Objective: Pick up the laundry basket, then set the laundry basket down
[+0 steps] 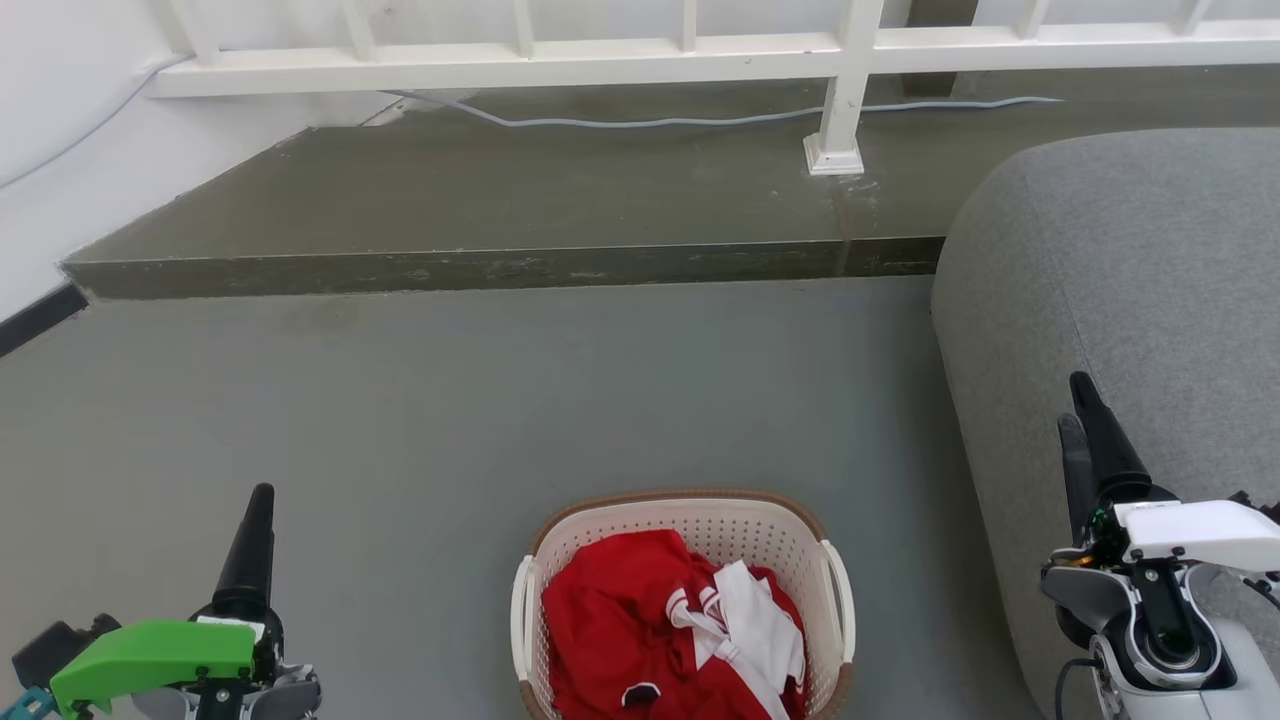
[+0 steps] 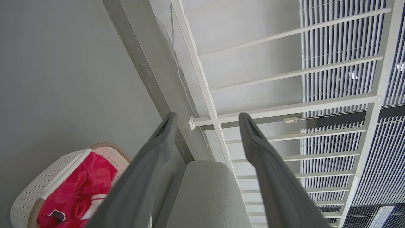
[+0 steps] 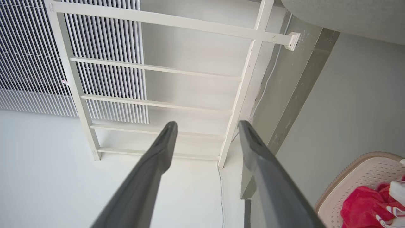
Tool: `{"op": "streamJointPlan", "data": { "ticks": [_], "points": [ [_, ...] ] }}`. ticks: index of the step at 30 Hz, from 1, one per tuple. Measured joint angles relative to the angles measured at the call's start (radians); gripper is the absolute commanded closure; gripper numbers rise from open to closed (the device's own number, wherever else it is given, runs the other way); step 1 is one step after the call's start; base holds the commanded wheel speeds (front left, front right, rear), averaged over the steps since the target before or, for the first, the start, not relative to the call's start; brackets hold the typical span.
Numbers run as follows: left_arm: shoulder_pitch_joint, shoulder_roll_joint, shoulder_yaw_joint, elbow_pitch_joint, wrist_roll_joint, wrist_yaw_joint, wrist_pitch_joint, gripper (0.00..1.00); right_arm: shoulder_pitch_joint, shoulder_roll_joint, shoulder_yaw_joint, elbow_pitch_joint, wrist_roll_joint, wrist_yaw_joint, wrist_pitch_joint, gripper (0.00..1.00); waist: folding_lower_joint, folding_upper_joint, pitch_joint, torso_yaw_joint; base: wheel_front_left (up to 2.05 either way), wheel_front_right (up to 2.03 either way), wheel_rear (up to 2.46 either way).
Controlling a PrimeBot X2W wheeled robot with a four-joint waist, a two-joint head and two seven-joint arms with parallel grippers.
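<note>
Laundry basket [image 1: 690, 520] on grey floor [image 1: 450, 420]

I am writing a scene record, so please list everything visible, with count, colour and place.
laundry basket: one, cream-white with brown rim, on the floor, bottom centre of the head view.
clothes: one heap, red and white, inside the laundry basket.
sofa: one, grey, right of the basket.
floor: one, grey, under the basket.
ledge: one, dark grey, beyond the floor.
railing: one, white, standing on the ledge.
cable: one, pale, along the ledge.
blinds: one set, white, behind the railing.
left pincer: one, dark fingers, open, left of the basket.
right pincer: one, dark fingers, open, beside the sofa.
</note>
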Motion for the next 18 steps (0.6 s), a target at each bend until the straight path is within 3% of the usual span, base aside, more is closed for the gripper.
{"op": "streamJointPlan", "data": {
  "ticks": [18],
  "points": [
    [-0.002, 0.066, -0.058, -0.006, 0.295, 0.0, -0.067, 0.0, -0.012, -0.044, 0.066, -0.016, -0.239, 0.001, -0.06, 0.0, 0.0, 0.0, 0.002, 0.002, 0.0, 0.0, 0.0]
  ]
}}
